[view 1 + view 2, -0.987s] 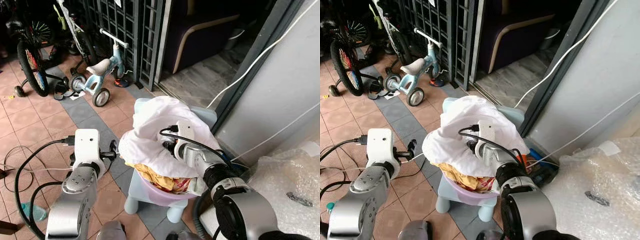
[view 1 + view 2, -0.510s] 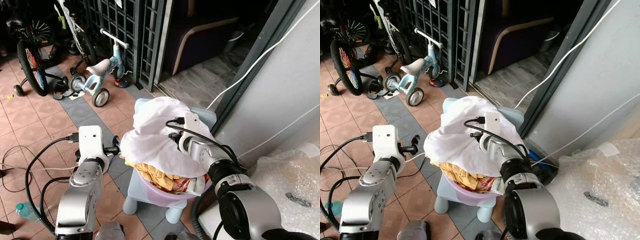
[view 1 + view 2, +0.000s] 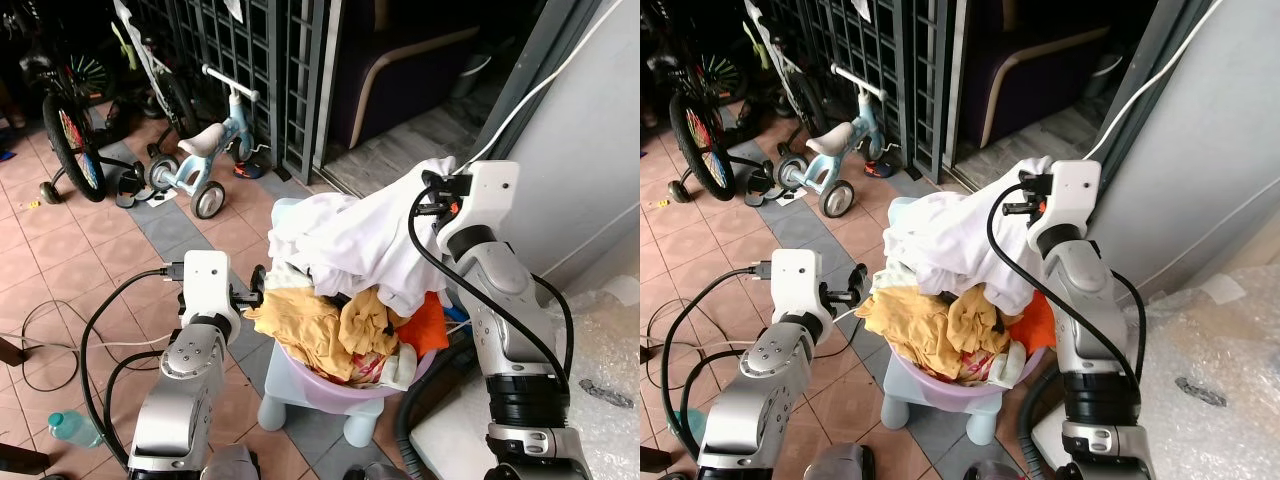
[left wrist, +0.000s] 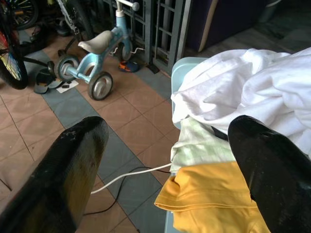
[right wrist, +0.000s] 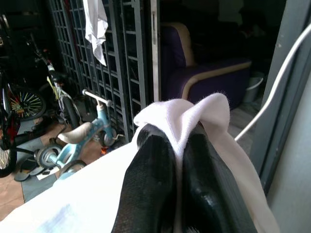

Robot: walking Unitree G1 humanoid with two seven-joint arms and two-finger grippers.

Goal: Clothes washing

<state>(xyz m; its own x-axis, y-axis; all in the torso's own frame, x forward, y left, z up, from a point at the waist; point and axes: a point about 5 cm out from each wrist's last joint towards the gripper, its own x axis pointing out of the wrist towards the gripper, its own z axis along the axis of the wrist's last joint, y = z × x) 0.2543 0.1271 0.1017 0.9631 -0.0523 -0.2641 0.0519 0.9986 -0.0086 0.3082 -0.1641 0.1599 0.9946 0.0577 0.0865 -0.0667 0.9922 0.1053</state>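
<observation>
Crowding behind, balance bike (image 3: 205, 152), metal grille (image 3: 262, 60), bicycle (image 3: 68, 130)

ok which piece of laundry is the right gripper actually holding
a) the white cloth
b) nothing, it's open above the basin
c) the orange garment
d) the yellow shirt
a: the right gripper is shut on a fold of the white cloth, lifted above the pink basin, while the yellow shirt lies in the pile.

Right pincer (image 5: 177, 160) raised, clamped, left pincer (image 4: 165, 160) low, spread
</observation>
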